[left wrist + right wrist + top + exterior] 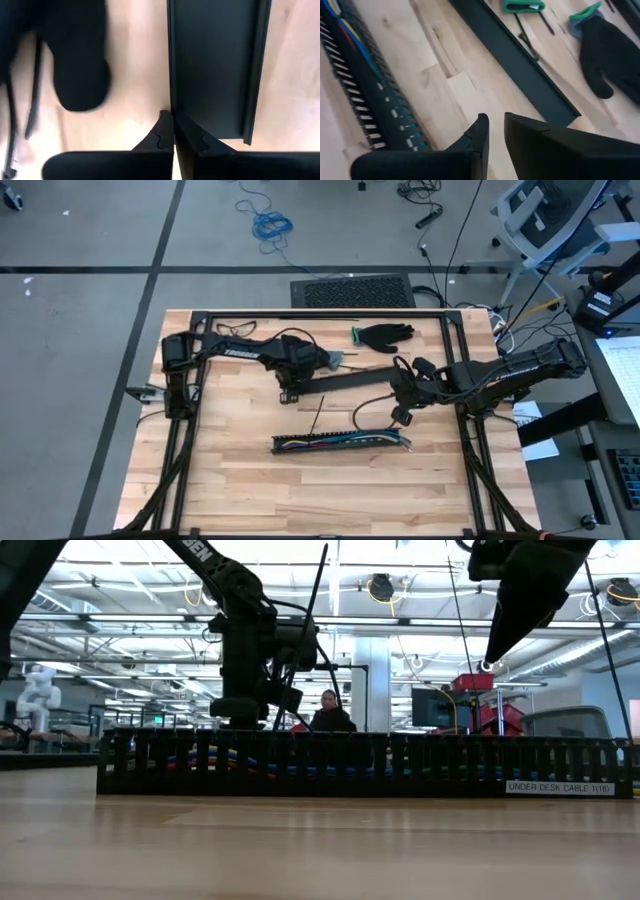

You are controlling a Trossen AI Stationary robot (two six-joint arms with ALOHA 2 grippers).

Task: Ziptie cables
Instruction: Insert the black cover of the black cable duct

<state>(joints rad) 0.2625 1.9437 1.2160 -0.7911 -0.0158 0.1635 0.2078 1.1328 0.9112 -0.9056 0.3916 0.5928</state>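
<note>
Cables lie inside the black slotted tray near the middle of the bench, toward my front edge; from overhead I see their yellow, blue, green and white strands running the tray's length, and in the low view the colours peek through the slots above a white label reading "UNDER DESK CABLE". A flat black cover strip lies behind the tray, slightly angled, apart from it. My left gripper sits at the left end of that strip; in the left wrist view its fingertips meet right at the strip's edge, jaws closed together, and I cannot tell whether they pinch the edge or only touch it. My right gripper hangs above the bench just behind the tray's right end, raised clear in the low view; in the right wrist view its jaws stand only a narrow gap apart with nothing between them. A thin black zip tie lies between the strip and the tray. At the back of the bench a black glove with a green cuff rests well to the right of a pair of glasses. A person sits in the room beyond.
</note>
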